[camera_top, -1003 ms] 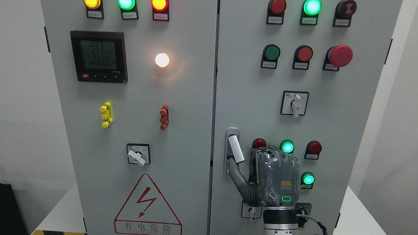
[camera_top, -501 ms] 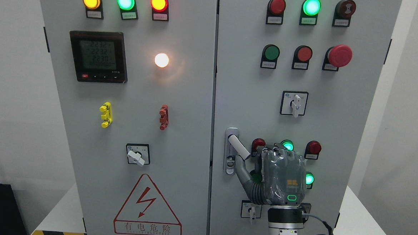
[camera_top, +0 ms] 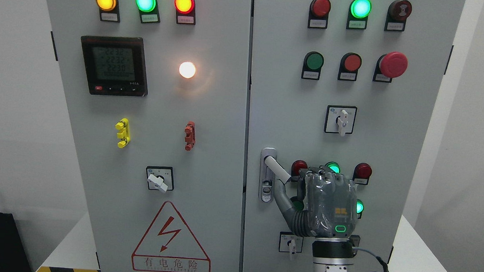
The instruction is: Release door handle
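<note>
On the left door of the grey steel control cabinet sit a black digital meter whose digits are too blurred to read surely, then a red-bordered triangular warning sign with a lightning bolt and the characters 有电危险 over a line of smaller Latin lettering that cannot be made out. Across the centre seam, on the right door, the white lever door handle swings out from its silver lock plate, slanting down toward the right. Just beside its free end is the right hand, grey and plastic-wrapped, its arm rising from the bottom edge; the thumb reaches up to the underside of the lever and seems to touch it, while the other fingers curl loosely in front of the red and green lamps, clasping nothing (no full grip on the lever). The hand is still working the lever; the next move calls for pushing the lever further up toward level with the thumb without nudging the buttons. The small labels under the lamps are illegible.
</note>
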Controlling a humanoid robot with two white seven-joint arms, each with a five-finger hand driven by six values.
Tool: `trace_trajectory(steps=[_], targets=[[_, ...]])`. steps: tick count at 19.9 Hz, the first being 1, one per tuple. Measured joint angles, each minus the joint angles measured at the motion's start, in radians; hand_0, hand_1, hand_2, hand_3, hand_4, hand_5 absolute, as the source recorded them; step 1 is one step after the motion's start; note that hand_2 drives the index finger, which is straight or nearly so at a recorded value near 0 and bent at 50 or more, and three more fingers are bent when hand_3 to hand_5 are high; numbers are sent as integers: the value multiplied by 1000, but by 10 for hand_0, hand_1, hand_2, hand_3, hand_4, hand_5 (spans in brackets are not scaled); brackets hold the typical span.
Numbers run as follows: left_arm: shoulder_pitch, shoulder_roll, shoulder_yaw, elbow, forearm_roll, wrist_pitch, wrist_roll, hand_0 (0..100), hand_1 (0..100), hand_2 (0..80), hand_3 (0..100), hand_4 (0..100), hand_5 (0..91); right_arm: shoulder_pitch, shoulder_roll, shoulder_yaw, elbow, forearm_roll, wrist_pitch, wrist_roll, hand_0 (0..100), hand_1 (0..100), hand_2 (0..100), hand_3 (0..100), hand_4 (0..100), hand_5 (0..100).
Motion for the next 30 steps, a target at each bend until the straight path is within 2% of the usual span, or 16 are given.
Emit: trace_trajectory(steps=[30], targets=[[0,0,0,0,0,0,0,120,389,0,0,0,0,-5,-4,-13,-18,0,-2,4,435,506,961,1000,884,972]])
